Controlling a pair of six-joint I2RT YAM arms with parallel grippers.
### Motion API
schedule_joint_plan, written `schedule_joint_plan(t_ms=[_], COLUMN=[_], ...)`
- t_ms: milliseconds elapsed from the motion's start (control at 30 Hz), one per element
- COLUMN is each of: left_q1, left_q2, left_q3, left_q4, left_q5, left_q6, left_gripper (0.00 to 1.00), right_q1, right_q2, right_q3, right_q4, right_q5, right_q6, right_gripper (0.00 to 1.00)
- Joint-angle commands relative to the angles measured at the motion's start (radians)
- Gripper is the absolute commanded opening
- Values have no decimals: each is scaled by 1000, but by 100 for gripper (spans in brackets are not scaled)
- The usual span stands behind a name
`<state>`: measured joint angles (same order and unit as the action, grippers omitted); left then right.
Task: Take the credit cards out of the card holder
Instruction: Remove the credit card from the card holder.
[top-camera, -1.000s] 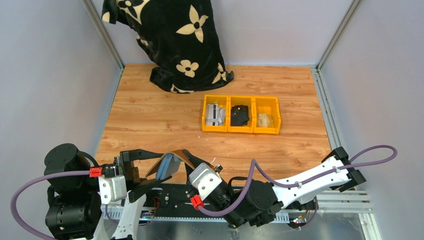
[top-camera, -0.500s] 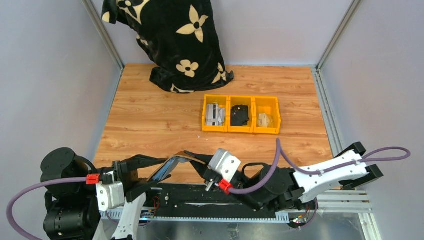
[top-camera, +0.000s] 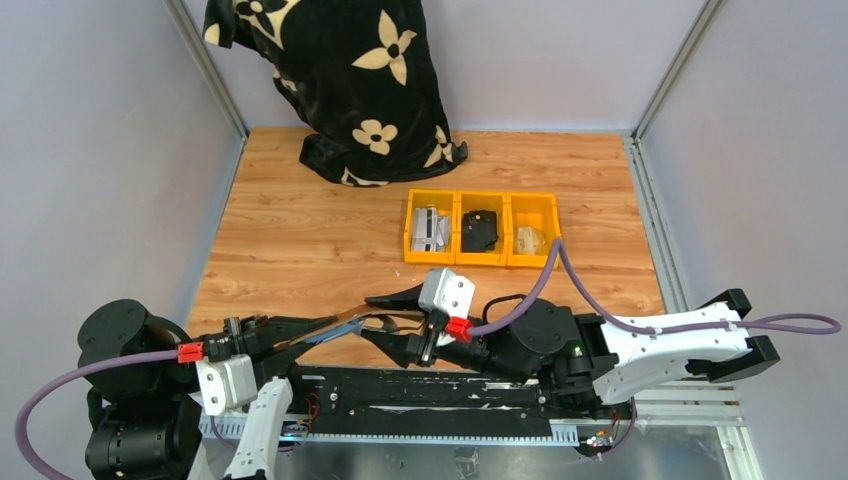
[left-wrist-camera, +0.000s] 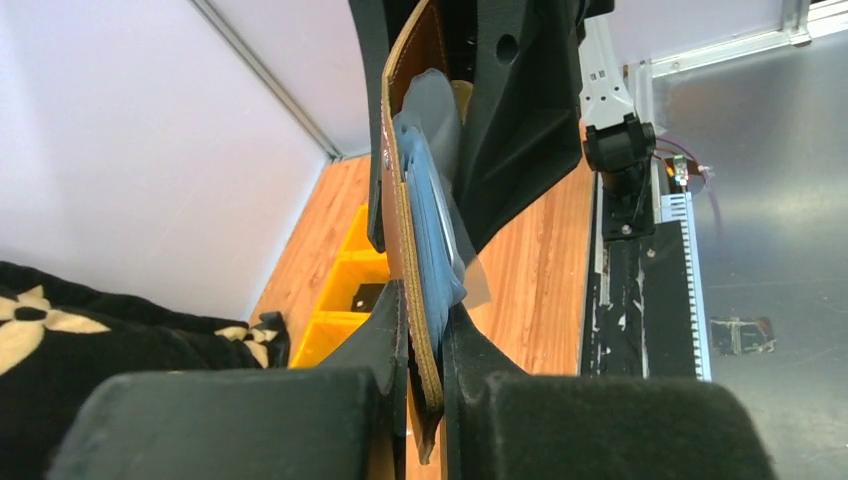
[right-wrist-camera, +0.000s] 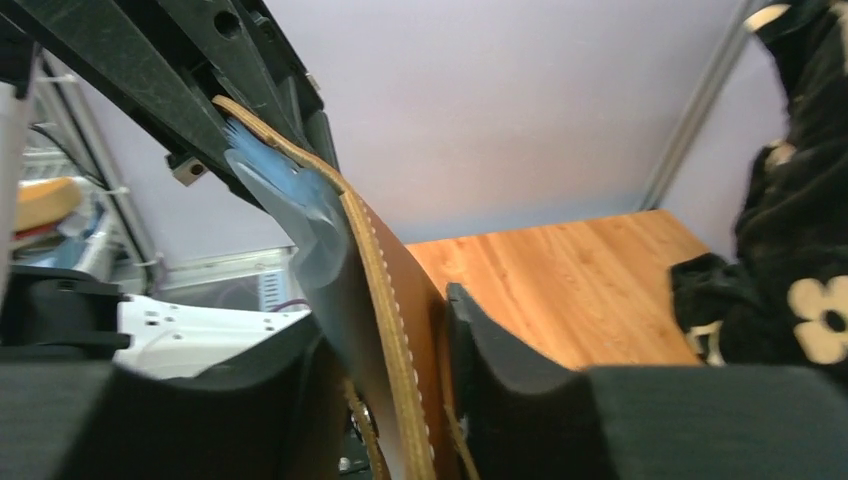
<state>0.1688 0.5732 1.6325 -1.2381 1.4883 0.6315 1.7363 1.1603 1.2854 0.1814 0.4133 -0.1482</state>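
Two end effectors meet on one small, flat, brown leather-like card holder, which hangs in the air above the near edge of the wooden tabletop, between the two arm bases. The left end effector is clamped on the holder's nearer end, with both black fingers pressed flat against the leather. The right end effector has its jaws parted and straddles the opposite end. Its wrist view shows a finger on each side of the leather, but not whether the pads touch it.

The holder's long axis runs left to right, from one end effector to the other, and the holder stands on edge. The thin, pale blue-grey credit cards sit in the clear inner sleeves against one leather wall, around the middle of the holder. From the right end effector they lie straight ahead along that axis, towards the left arm.

The right arm looks like the free one, so it is likely to make the pull. It will probably have to close on the card edges alone, not on the leather or the sleeve. The row of yellow plastic bins stands well apart, farther back on the tabletop.
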Motion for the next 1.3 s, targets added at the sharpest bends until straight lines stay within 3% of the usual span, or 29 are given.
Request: schedule_joint_plan(t_ms=[0, 200, 267, 467, 567, 633, 733, 800, 900, 967, 1033, 1267], left_q1=[5, 5, 5, 5, 5, 5, 4, 4, 4, 3, 3, -34], left_q2=[-4, 5, 9, 8, 6, 3, -3, -7, -6, -1, 4, 12], left_q3=[-2, -23, -21, -18, -12, -13, -15, -13, -14, -13, -12, -13], left_q4=[-3, -3, -1, -1, -1, 0, 0, 1, -2, -1, 0, -3], left_q5=[75, 72, 68, 80, 80, 82, 82, 82, 83, 84, 84, 84], left_q6=[-5, -2, -5, -25, -37, -54, -76, -88, -100, -116, -136, -157], left_gripper=[0, 0, 0, 0, 0, 0, 0, 0, 2, 22, 31, 31], right_q1=[-51, -57, -56, -57, -58, -60, -82, -89, -103, -114, -132, -159], right_q2=[-37, -53, -25, -19, 36, 62, 74, 66, 38, 10, -23, -38], right_q3=[-33, 20, 82, 155, 221, 243, 258, 253, 236, 213, 184, 169], right_q4=[-3, -82, -173, -279, -331, -334, -340, -343, -342, -342, -335, -350], right_q5=[-180, -381, -456, -418, -361, -372, -388, -386, -385, -425, -492, -640], right_q6=[102, 53, 22, -39, -69, -76, -60, -54, -49, -58, -59, -33], right_gripper=[51, 72, 74, 74, 67, 54, 18, 1, 0, 0, 0, 0])
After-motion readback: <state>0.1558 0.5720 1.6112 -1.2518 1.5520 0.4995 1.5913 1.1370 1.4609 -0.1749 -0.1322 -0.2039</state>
